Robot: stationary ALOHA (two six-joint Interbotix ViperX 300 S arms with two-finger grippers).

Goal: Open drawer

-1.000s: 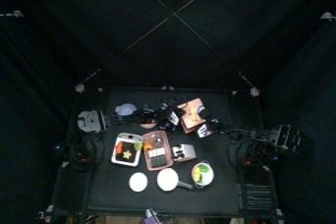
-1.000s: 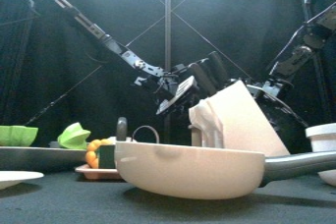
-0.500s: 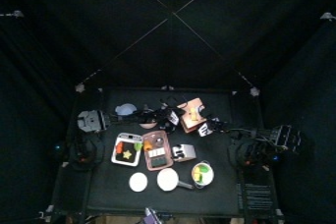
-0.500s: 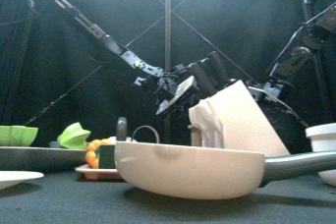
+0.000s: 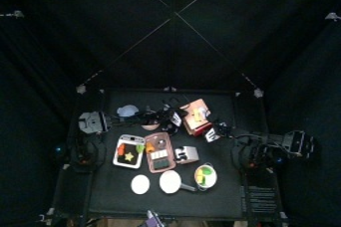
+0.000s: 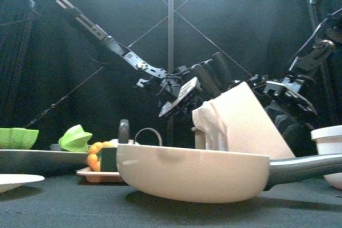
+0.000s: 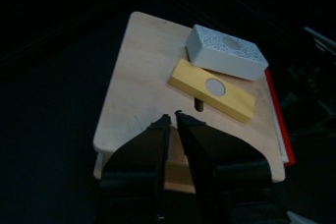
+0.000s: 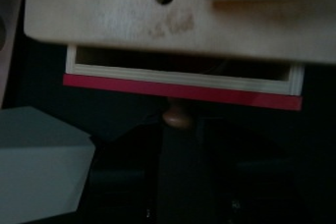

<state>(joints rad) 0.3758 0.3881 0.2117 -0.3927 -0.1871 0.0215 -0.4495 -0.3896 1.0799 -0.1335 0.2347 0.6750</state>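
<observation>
The left arm slants down from the upper left to the drawer [image 7: 141,81], which stands tilted toward the back middle of the counter [image 5: 112,104]. The left end effector [image 7: 176,122] pinches the edge of its pale top. The right arm bends in from the right, and the right end effector [image 8: 175,132] faces the drawer's small knob [image 8: 175,117]. Darkness makes it impossible to tell whether it is spread or closed. In the front view a pale frying pan [image 6: 201,172] hides the drawer's base.
</observation>
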